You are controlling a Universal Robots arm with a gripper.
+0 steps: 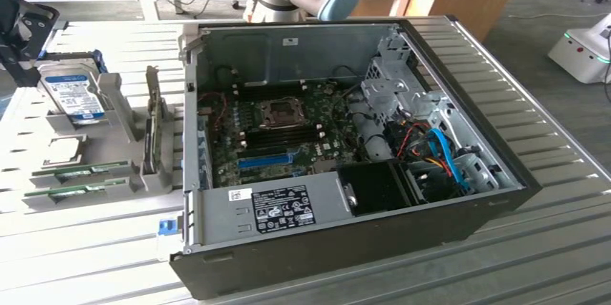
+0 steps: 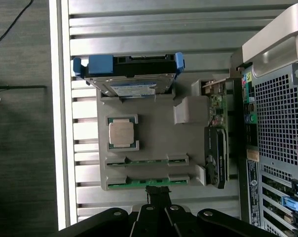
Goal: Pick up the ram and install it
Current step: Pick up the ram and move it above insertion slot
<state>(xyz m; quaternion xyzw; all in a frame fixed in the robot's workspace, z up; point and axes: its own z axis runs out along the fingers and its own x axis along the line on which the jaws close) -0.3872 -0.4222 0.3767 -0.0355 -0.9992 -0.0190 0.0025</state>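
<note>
Two ram sticks lie in slots of a grey holder tray (image 2: 154, 143) beside the open computer case (image 1: 382, 197). One ram stick (image 2: 146, 161) (image 1: 91, 170) lies next to the CPU chip. The other ram stick (image 2: 146, 182) (image 1: 76, 190) lies at the tray's outer edge. My gripper (image 2: 158, 195) hangs above the tray by that outer stick, fingers shut and holding nothing. In the exterior view the gripper's dark body (image 1: 21, 40) sits at the far left, above the tray. The motherboard (image 1: 286, 137) lies exposed inside the case.
The tray also holds a silver hard drive with a blue label (image 2: 131, 86) (image 1: 71, 94), a CPU chip (image 2: 122, 133) (image 1: 62, 149) and an upright graphics card (image 2: 215, 153) (image 1: 153, 126). A blue slot (image 1: 262, 160) and cables (image 1: 439, 155) are in the case.
</note>
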